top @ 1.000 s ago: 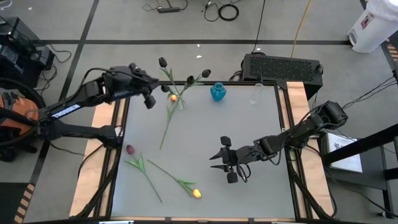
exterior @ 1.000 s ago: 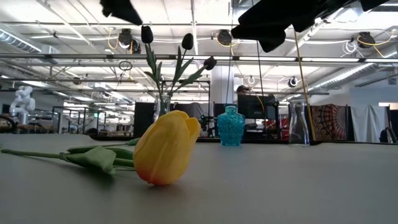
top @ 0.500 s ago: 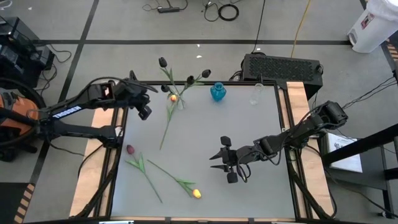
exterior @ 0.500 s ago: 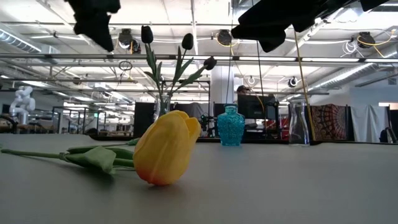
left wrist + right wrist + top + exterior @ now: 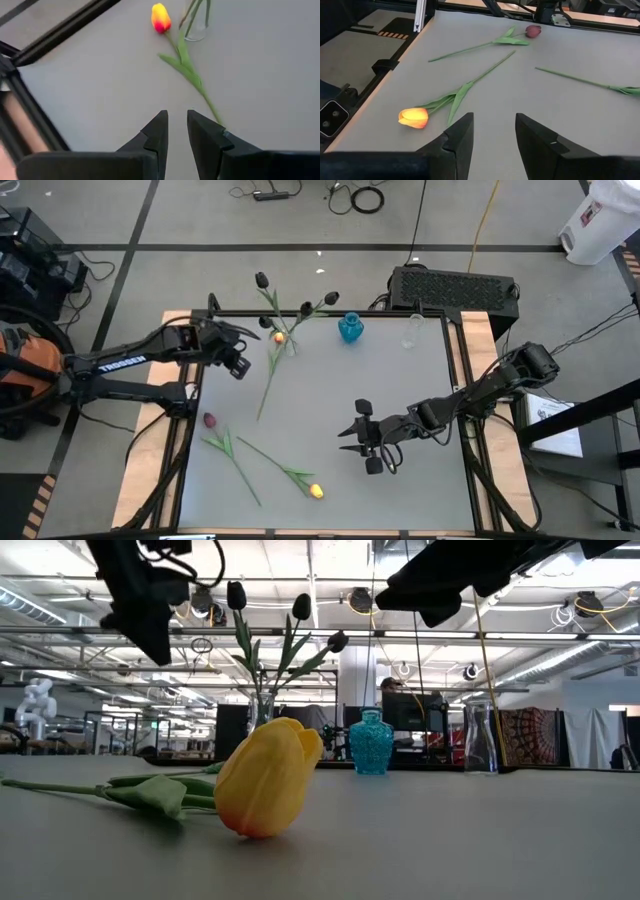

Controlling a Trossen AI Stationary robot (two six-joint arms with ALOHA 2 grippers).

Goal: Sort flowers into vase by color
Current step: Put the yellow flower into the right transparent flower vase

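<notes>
Four black tulips stand with their stems in a clear vase (image 5: 290, 345) at the far edge. A yellow tulip (image 5: 279, 337) lies with its head beside that vase (image 5: 197, 20) and its stem (image 5: 197, 82) running toward the near edge. A dark red tulip (image 5: 209, 420) and a second yellow tulip (image 5: 316, 491) lie at the near left. My left gripper (image 5: 238, 367) hangs open above the table's left side, tilted down, just left of the first yellow tulip's stem. My right gripper (image 5: 348, 440) hovers open over the middle, pointing at the near-left flowers (image 5: 413, 118).
A blue vase (image 5: 349, 328) and a second clear vase (image 5: 413, 330), both without flowers, stand along the far edge. The table's black frame rail (image 5: 60, 32) runs close by my left gripper. Bare table surface lies between the two grippers.
My left gripper has come down from beside the black tulips' vase and drawn a little toward the table's left and near edges. Its wrist has rolled and it has tipped downward. The flowers and my right gripper have kept still.
</notes>
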